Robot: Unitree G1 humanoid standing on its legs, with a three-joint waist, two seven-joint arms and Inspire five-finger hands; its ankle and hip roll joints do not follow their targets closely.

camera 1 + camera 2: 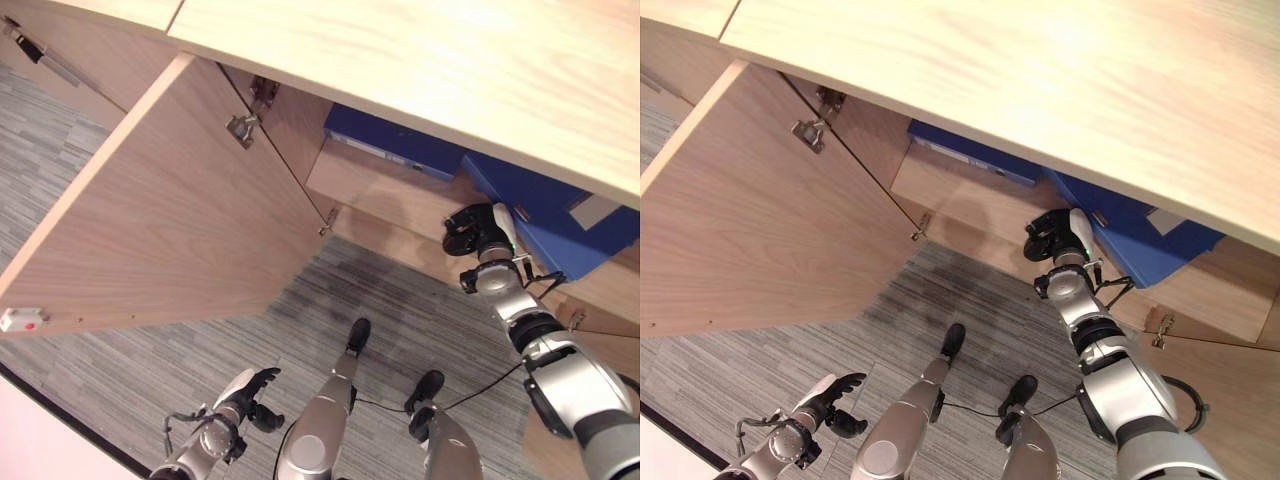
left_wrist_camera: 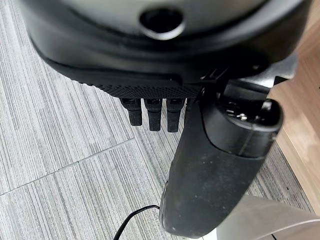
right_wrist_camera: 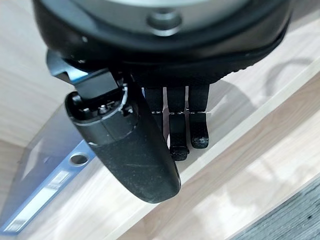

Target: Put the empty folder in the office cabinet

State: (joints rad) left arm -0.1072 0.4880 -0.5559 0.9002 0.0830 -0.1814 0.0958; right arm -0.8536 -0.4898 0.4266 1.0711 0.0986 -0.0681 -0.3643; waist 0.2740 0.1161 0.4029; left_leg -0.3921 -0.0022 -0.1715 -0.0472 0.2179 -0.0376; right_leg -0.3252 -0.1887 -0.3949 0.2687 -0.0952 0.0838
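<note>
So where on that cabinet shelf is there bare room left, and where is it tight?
Bare shelf board lies between the open door side and the right hand, in front of the blue folder at the back. It is crowded on the right, where a second blue folder lies just past the hand. The left hand hangs low above the carpet.

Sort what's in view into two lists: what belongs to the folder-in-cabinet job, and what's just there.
Belongs to the job:
- blue folder by the right hand
- office cabinet, its shelf
- open cabinet door

Just there:
- second blue folder, further back on the shelf
- left hand, low over the carpet
</note>
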